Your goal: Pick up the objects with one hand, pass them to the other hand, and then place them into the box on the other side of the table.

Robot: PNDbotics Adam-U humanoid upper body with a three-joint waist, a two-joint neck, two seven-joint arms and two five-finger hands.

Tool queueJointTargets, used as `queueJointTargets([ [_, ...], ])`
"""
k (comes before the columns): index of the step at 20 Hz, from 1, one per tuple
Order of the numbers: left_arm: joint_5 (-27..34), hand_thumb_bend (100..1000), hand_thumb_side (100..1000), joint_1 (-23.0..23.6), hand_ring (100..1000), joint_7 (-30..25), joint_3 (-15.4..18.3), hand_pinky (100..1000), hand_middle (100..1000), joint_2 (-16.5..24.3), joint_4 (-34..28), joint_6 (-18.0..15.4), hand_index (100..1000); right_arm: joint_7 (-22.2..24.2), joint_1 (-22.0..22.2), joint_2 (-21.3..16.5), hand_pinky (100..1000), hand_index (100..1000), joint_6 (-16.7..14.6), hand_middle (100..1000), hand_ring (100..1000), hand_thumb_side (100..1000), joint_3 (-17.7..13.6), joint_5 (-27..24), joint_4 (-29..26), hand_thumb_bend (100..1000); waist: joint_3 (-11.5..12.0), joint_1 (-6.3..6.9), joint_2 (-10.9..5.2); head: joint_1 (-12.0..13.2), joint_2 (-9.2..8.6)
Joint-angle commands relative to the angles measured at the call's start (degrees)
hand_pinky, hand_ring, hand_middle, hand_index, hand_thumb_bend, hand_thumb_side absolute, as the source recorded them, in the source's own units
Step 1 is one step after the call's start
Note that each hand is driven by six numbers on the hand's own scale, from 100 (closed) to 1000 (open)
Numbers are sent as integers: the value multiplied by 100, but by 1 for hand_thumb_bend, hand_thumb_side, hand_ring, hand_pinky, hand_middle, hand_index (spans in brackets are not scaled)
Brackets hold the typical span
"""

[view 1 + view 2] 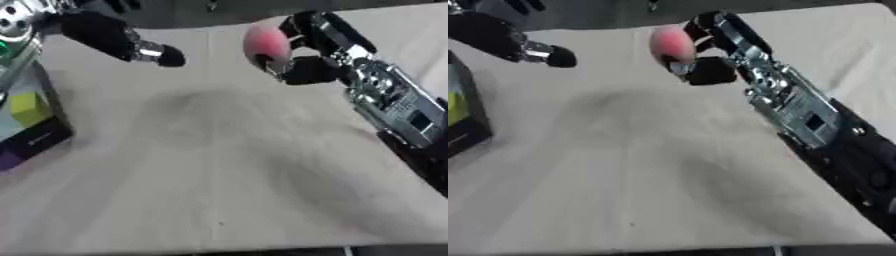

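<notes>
**Pink ball held aloft, waiting for the handover**

Bare beige table (219, 190) fills the near part of the scene, with nothing lying on it there. At the left edge stands the dark box (35, 135), a yellow-green block (29, 107) already visible inside it. Farther back, the robot's right hand (306, 55) holds a pink ball (267, 42) above the far middle of the table, fingers and thumb curled round it from the right. Opposite, the left hand (131, 42) reaches in from the upper left, well apart from the ball; only a dark finger with a rounded tip (171, 56) shows clearly, so how far it is open cannot be told. The pass appears to be the step in hand. To do it well, the left hand should probably close round the ball's free left side before the right lets go, since a round ball would roll away if dropped.
</notes>
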Motion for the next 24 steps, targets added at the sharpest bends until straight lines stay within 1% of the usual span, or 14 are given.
queueJointTargets([
  [1,19,829,449,-153,755,-82,-13,765,795,17,-28,15,794,43,-126,-39,721,508,-30,440,734,100,-15,-35,-87,312,4,33,-187,35,30],
  [10,-133,858,381,-271,768,-138,-183,780,809,-206,39,50,822,134,-194,62,721,507,-57,439,734,100,99,-35,-105,315,29,31,-144,44,18],
  [13,-211,856,379,-292,768,-169,-226,780,808,-278,92,52,821,169,-224,100,720,507,-71,438,734,100,134,-26,-117,315,30,30,-119,39,10],
  [15,-261,843,397,-304,767,-153,-230,778,806,-327,123,57,817,201,-245,129,719,506,-83,437,733,100,166,-9,-117,317,31,32,-100,32,7],
  [24,-397,833,374,-304,765,-68,-270,777,804,-553,230,7,809,312,-312,214,706,496,-110,426,723,100,294,47,-155,329,52,41,-56,72,-5],
])
